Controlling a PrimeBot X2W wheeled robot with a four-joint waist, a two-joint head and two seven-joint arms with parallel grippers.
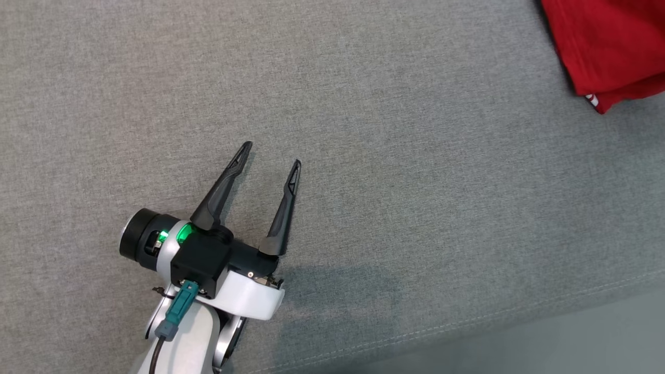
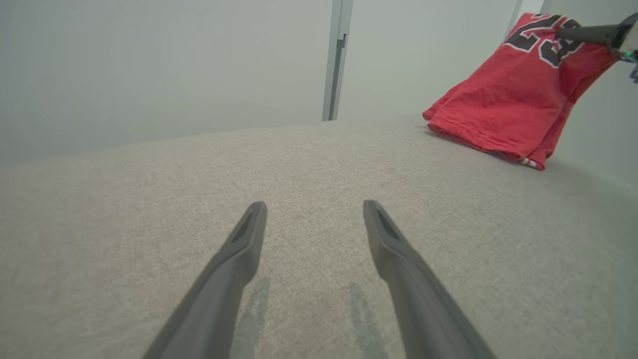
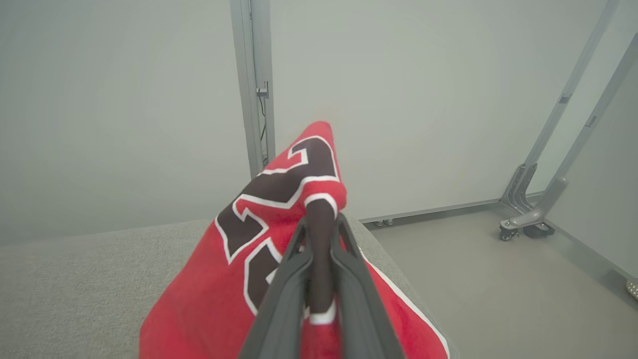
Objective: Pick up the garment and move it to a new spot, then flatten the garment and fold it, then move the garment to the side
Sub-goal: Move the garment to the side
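Observation:
The garment (image 1: 613, 41) is a red jersey with black, white-edged numbers, lying at the far right of the grey cushion. In the left wrist view the garment (image 2: 503, 104) rises in a peak, its lower hem resting on the cushion. My right gripper (image 3: 321, 219) is shut on a fold of the garment (image 3: 279, 199) and holds it lifted; its dark fingers (image 2: 588, 34) enter the left wrist view at the top right. My left gripper (image 1: 271, 156) stands open above bare cushion at the lower left, well apart from the garment, nothing between its fingers (image 2: 244, 249).
The grey fabric cushion (image 1: 363, 130) spreads across the head view, its stitched front edge (image 1: 519, 311) running along the lower right with floor beyond. Pale walls with a metal post (image 3: 254, 89) stand behind. A wheeled metal frame (image 3: 533, 214) stands on the floor at right.

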